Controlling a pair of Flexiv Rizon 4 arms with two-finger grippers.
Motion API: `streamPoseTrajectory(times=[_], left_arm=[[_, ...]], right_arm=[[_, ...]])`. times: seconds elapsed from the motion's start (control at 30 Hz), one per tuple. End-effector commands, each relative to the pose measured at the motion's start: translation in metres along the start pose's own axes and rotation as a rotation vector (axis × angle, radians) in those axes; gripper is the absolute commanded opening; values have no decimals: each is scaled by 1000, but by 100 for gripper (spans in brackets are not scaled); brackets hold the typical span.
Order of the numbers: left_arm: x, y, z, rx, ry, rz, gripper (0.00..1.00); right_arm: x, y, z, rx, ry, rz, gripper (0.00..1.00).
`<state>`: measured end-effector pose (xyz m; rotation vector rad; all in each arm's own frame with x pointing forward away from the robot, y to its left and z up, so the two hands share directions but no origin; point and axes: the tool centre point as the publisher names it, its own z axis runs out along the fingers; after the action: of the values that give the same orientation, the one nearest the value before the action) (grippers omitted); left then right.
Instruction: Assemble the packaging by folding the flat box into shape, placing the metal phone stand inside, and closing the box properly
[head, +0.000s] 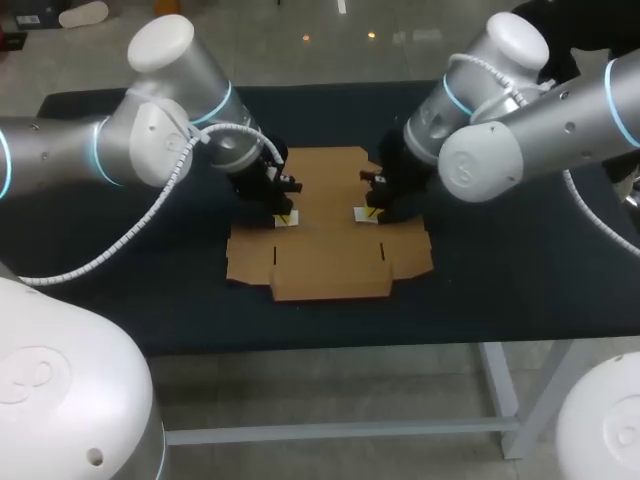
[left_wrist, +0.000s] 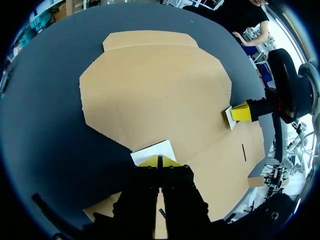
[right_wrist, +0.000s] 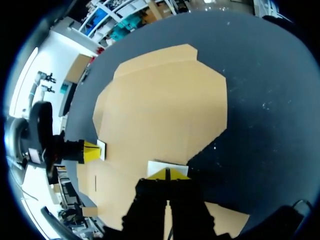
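A flat brown cardboard box blank lies unfolded on the dark table. My left gripper is shut, its yellow tips pressed down on a small white patch at the blank's left side. My right gripper is shut as well, tips down on a matching white patch at the blank's right side. In the left wrist view my own gripper meets the cardboard, with the right gripper across the sheet. The right wrist view shows its gripper and the left one opposite. No phone stand is visible.
The dark tabletop surrounds the blank on all sides. The table's front edge runs close below the blank's near flap.
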<state>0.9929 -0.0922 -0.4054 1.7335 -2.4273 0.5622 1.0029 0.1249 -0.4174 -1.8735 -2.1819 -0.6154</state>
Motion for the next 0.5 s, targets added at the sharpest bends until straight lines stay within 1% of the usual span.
streamPoseTrajectory(times=[0.03,0.17,0.2,0.3,0.5], left_arm=[[1,5,-12,13,-18,-4,0],[0,7,-26,16,-3,-10,0],[-1,7,-30,6,13,-10,0],[-4,8,-41,-9,20,-19,0],[-6,16,-65,-23,52,-10,0]], right_arm=[[1,-6,-14,-19,1,-1,0],[0,-6,-25,-27,10,3,0],[-1,-6,-28,-22,15,4,0],[-3,-6,-35,17,34,7,0],[-2,-10,-53,15,37,-5,0]])
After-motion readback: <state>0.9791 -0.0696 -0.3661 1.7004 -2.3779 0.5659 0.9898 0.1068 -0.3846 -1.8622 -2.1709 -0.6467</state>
